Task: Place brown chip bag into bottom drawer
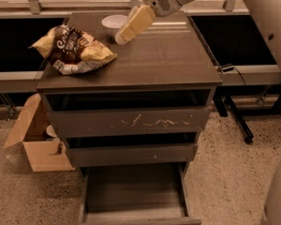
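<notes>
Cardboard box (37, 146) – flaps up, standing on the speckled floor (227, 172) just beside the cabinet's left side, something pale inside that cannot be identified. Brown chip bag (72, 49): crumpled, dark middle with white lettering, yellow ends, lying on the left part of the grey cabinet top (154, 64), near its front-left corner, untouched by the arm. White bowl (112, 21): upright at the back of the same top, right of the bag and close to it. Gripper (122, 35): cream-coloured, angled down and to the left from the white arm at the upper edge, just in front of the bowl and partly covering it; how far it is parted cannot be told, and nothing is seen in its hold. Scratched-front drawer (131, 122), with the plain middle drawer (131, 153) beneath it. Bottom drawer (131, 189) – pulled out toward the camera, flat grey floor bare, low sides. Black table leg (234, 118) to the right of the cabinet, on the floor.
</notes>
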`<state>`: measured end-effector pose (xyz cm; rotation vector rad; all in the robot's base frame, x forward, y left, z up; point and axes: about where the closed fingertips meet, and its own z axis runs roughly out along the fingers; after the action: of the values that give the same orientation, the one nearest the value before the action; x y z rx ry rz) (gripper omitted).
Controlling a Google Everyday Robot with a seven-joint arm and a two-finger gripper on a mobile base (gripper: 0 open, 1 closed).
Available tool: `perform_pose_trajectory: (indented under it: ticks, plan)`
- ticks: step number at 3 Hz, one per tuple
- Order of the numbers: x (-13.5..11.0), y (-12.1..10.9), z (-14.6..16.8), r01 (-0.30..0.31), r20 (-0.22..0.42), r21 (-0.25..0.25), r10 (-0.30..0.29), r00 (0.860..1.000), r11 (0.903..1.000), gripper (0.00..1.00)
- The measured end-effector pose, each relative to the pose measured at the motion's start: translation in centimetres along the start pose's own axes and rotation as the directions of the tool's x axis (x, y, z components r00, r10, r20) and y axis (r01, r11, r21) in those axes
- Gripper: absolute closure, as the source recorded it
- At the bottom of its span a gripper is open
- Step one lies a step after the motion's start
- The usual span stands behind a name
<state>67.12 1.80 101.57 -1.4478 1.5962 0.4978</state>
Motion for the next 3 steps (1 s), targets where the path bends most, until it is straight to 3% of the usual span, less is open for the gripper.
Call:
perform_pose_trajectory:
  ticks: [1,2,3]
  plan:
    - [0.0,-1.5,3.9,-0.015,0.009,-0.026,0.016,1.0,0.9995,0.0]
    - [-1.6,-3.0,9.8,-0.029,0.006,-0.071,0.03,1.0,0.997,0.0]
    - [-2.7,-3.3,13.3,-0.052,-0.008,-0.094,0.051,0.999,0.9943,0.0]
